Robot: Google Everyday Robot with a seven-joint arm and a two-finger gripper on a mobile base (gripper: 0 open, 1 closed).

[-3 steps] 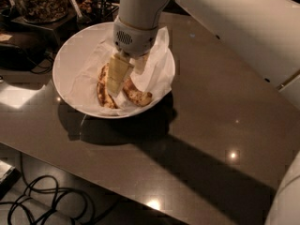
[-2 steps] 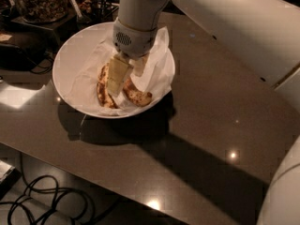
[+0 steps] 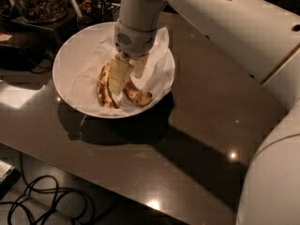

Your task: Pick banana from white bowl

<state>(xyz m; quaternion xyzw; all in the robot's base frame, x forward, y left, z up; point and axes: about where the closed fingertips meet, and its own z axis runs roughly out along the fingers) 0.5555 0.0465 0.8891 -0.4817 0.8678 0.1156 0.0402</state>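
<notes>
1. brown and glossy, the table point(image 3: 187, 139) fills most of the view and shows small bright light spots and the dark shadow of the bowl.
2. the white robot arm point(image 3: 243, 27) comes in from the upper right and reaches down over the bowl.
3. the white bowl point(image 3: 70, 60) sits on the far left part of the table, wide and shallow.
4. crumpled white paper point(image 3: 89, 74) lines the bowl and laps over its far right rim.
5. black cables point(image 3: 42, 200) lie looped on the floor below the table's near left edge.
6. the gripper point(image 3: 129, 71) hangs inside the bowl, pointing down, its two pale fingers point(image 3: 118, 74) spread apart with paper visible between them and nothing held.
7. the banana point(image 3: 138, 96), thick, curved and brown-speckled, lies on the paper at the near right side of the bowl, its upper end just under the fingertips.
8. a slimmer, dark-streaked banana point(image 3: 103, 92) lies just left of it, beside the broader left-hand finger; whether they touch is hard to tell.
</notes>
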